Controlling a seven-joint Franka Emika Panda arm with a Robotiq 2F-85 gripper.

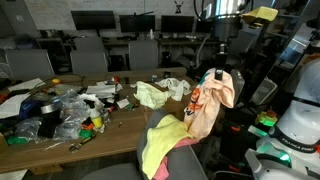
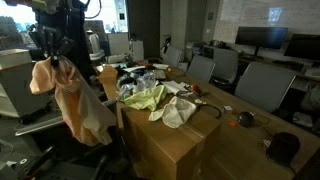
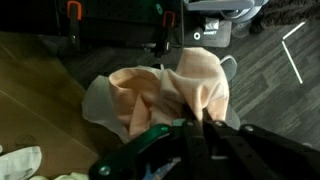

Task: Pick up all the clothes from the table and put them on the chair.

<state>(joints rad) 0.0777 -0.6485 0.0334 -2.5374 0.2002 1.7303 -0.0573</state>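
Hangs down from above just past the table's point(image 1: 120, 130) end, wrist vertical, gripper point(image 1: 214, 72) aimed at the floor. Clamps shut on the top of one peach cloth point(image 1: 216, 100), with the fingers point(image 3: 190, 140) buried in its folds in the wrist view. Dangles that cloth straight below the jaws, clear of the tabletop and above the floor, close beside the chair point(image 1: 195, 162). Leaves two garments on the table: one yellow-green cloth point(image 2: 143, 98) and one white cloth point(image 2: 180, 110), lying next to each other. Shows a pink and yellow heap point(image 1: 160, 140) draped on the chair; number of pieces there impossible to tell. Counts one arm, one gripper.
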